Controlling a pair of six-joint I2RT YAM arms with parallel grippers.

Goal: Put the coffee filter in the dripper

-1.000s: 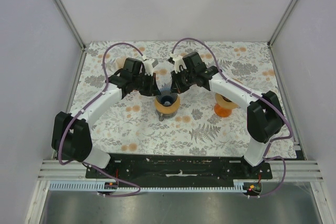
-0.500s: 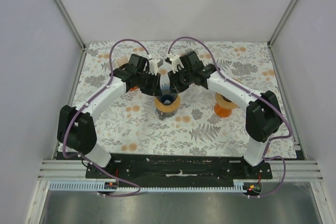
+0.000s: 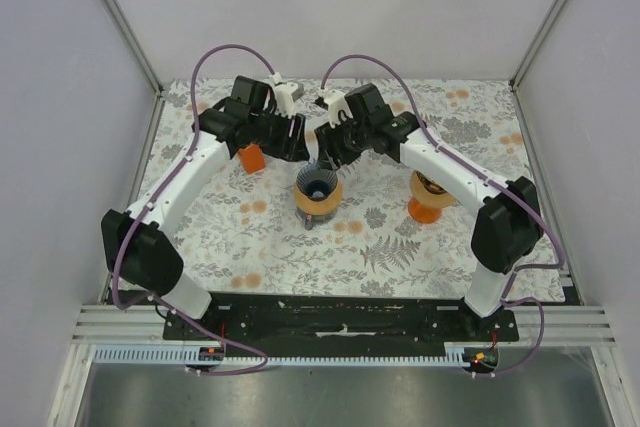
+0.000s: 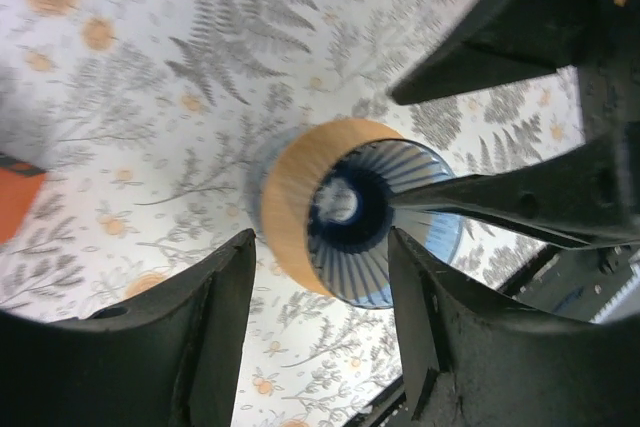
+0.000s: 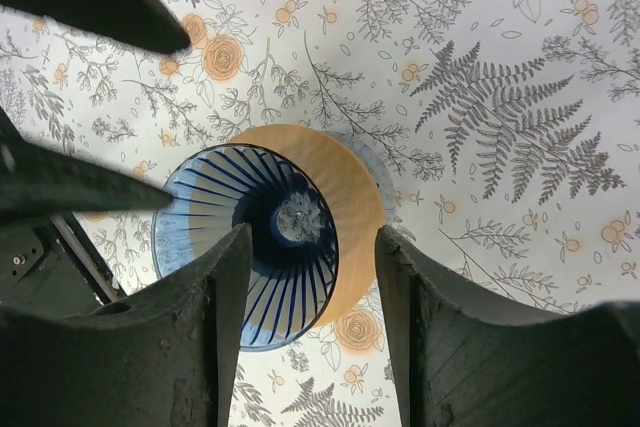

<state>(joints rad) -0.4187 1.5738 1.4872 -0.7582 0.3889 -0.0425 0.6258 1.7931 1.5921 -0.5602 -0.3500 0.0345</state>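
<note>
Above the dripper (image 3: 319, 190), left tool (image 4: 320, 247), right tool (image 5: 312, 239), jaws apart, rim showing between.

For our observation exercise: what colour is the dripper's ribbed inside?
Blue with dark ribs; the dripper shows best from the right wrist.

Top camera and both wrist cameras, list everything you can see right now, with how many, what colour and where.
dripper: one, blue ribbed cone with a tan ring, middle of the table, under both sets of fingers
orange block: one, orange, left of the dripper, beside the left arm
orange-and-tan object: one, right of the dripper, partly hidden by the right arm; what it is, I cannot tell
tablecloth: one, white with grey ferns and orange flowers, covers the table
cables: two, purple, looping above the wrists
left arm: one, white and black
right arm: one, white and black
left fingers: two, black, apart, holding nothing
right fingers: two, black, apart, holding nothing
</note>
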